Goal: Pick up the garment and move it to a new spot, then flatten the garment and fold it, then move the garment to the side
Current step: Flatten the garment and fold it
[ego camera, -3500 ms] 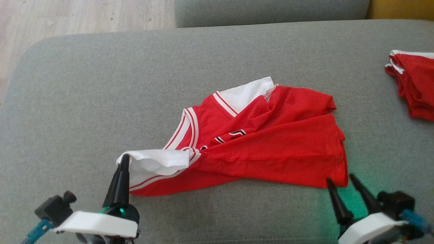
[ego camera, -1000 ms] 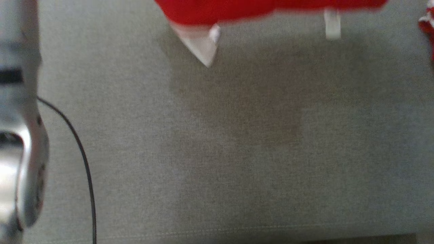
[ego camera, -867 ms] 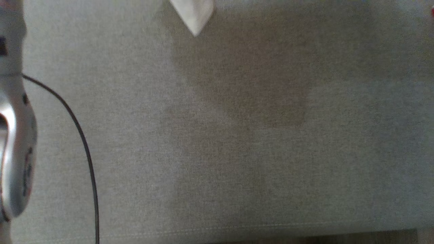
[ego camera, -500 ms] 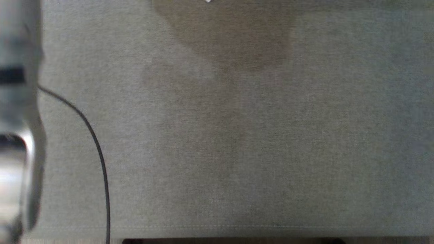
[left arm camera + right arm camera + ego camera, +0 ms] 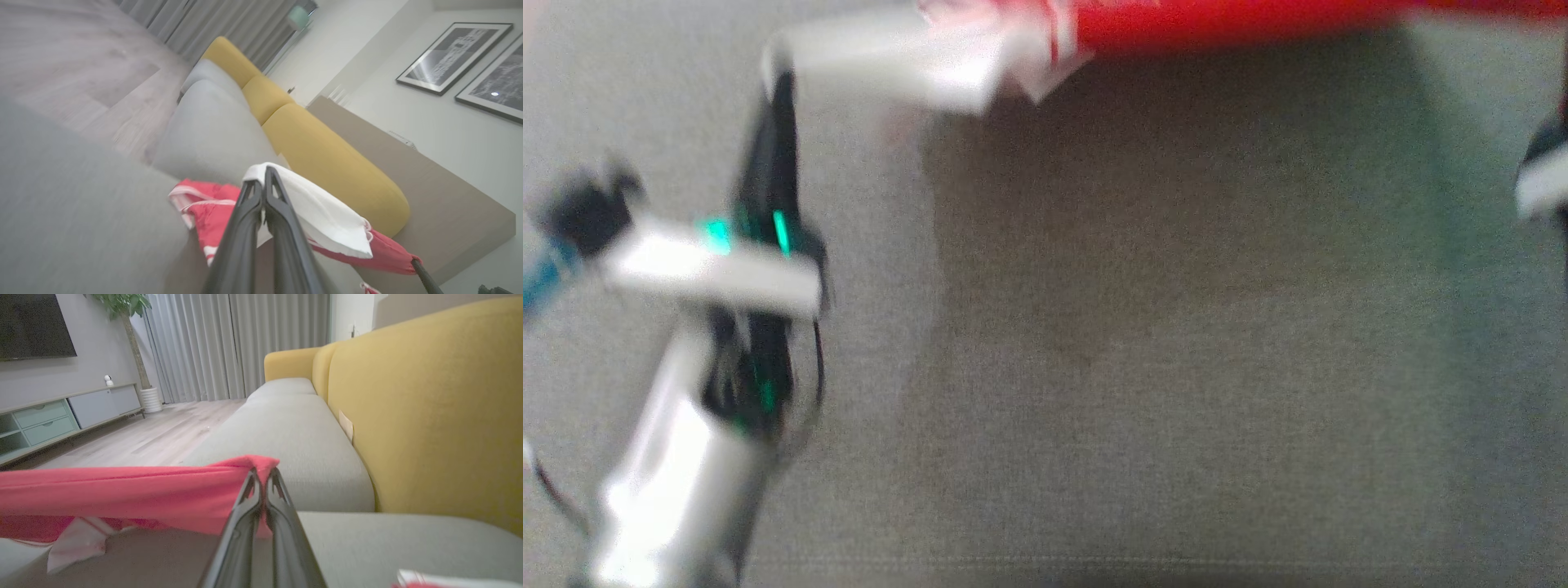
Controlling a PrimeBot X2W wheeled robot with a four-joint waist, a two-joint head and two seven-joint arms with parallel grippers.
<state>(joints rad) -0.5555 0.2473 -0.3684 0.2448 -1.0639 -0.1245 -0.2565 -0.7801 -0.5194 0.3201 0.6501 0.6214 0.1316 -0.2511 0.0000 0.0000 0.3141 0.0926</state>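
Note:
The garment (image 5: 1241,20) is a red jersey with white sleeves, held up and stretched over the grey sofa seat (image 5: 1176,327); the head view is blurred. My left gripper (image 5: 780,77) is shut on the white sleeve (image 5: 890,57); its fingers (image 5: 263,179) pinch that sleeve's edge (image 5: 318,212) in the left wrist view. My right gripper (image 5: 263,475) is shut on a red corner of the garment (image 5: 122,494). A white trimmed flap (image 5: 77,539) hangs below the red band. The white part of my right wrist (image 5: 1539,184) shows at the head view's right edge.
The yellow sofa back (image 5: 429,416) runs behind the grey seat cushions (image 5: 294,428). Another red and white cloth (image 5: 421,577) lies on the seat by my right gripper. Wooden floor (image 5: 135,441) and a low cabinet (image 5: 49,420) lie beyond the sofa.
The garment lay crumpled on the seat earlier; now it hangs stretched between both shut grippers. The head camera has swung, bringing the left gripper and garment back into view.

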